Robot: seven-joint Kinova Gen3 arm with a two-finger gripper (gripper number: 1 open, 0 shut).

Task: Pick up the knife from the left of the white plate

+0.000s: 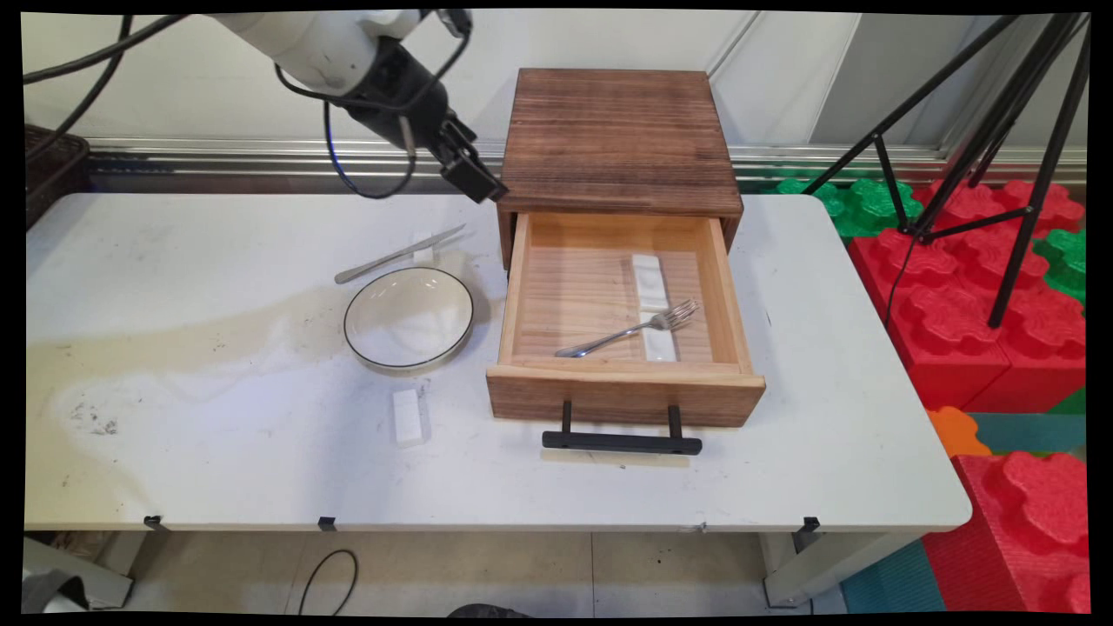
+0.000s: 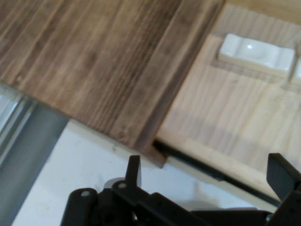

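Jaws apart, empty, above the wooden box's (image 1: pixel 616 139) left front corner; open drawer (image 1: pixel 522 287) faces the camera.

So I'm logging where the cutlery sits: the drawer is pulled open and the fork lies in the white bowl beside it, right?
Not quite. The drawer is pulled open, but the fork lies inside it, its tines resting across one of two white rests, not in the white bowl, which holds nothing visible. The main view shows this.
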